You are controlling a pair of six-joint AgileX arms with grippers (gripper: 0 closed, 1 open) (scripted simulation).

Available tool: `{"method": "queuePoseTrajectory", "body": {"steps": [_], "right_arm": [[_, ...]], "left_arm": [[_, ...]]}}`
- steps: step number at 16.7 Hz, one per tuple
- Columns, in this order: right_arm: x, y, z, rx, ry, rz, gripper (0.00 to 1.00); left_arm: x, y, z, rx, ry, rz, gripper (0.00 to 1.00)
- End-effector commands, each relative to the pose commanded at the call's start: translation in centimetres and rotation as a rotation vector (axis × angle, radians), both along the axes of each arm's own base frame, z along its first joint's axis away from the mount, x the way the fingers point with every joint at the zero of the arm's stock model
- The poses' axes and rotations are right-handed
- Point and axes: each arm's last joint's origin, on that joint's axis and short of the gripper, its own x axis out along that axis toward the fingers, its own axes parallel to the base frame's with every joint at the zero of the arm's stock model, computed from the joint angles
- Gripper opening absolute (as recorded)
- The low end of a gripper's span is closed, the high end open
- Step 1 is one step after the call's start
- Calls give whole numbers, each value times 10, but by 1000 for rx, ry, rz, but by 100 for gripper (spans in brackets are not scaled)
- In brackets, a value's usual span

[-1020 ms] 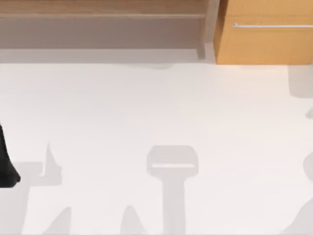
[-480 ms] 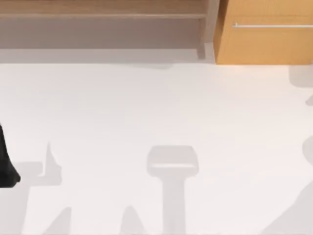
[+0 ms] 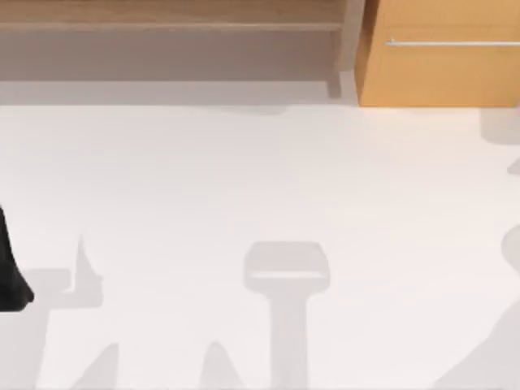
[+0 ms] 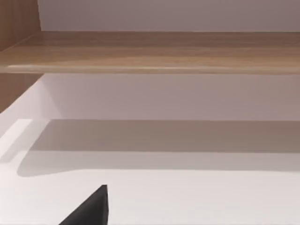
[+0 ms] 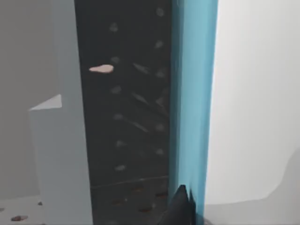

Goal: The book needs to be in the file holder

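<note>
In the right wrist view the book [image 5: 193, 93] shows very close as a tall teal-blue band. It stands against a dark speckled panel [image 5: 126, 117] with a pale grey wall [image 5: 65, 154] beside it. I cannot tell whether that panel and wall belong to the file holder. A black tip of my right gripper [image 5: 180, 208] sits right at the teal band's lower end. My left arm [image 3: 10, 268] is parked at the table's left edge. A black tip of my left gripper [image 4: 89, 211] hangs over bare table.
A wooden shelf [image 3: 171, 24] runs along the back of the white table [image 3: 260, 179]. An orange-brown cabinet [image 3: 439, 73] with a metal handle stands at the back right. Grey shadows lie across the table's front.
The grey shadow at the table's front right has grown and spread leftward since a second ago. The left arm has not moved.
</note>
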Motion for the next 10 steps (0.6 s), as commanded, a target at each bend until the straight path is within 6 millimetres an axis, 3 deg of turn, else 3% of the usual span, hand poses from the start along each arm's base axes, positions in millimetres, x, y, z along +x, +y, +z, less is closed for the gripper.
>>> {"method": "queuePoseTrajectory", "body": {"steps": [8,10], "right_arm": [[0,0,0,0,0,0,98],[0,0,0,0,0,0,100]], "left_arm": [[0,0,0,0,0,0,100],[0,0,0,0,0,0,100]]}}
